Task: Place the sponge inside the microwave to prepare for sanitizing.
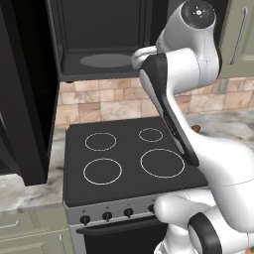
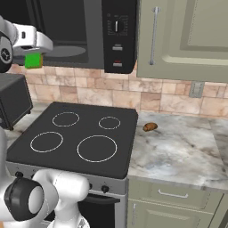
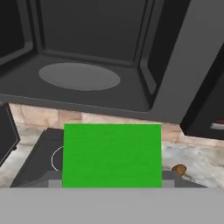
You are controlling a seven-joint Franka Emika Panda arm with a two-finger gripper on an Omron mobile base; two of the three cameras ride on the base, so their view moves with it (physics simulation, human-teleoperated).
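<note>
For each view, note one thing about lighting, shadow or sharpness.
Left base view: the microwave interior is dim and the picture slightly soft. Right base view: evenly lit, with the sponge flat bright green. Hand view: the sponge shows no shading, and the plate edge is soft.

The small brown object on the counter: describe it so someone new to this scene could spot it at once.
Find the black stove below the open microwave. On the marbled counter just right of the stove's back corner lies the small brown roundish object, alone there, unlike the green sponge held up at the microwave.
</note>
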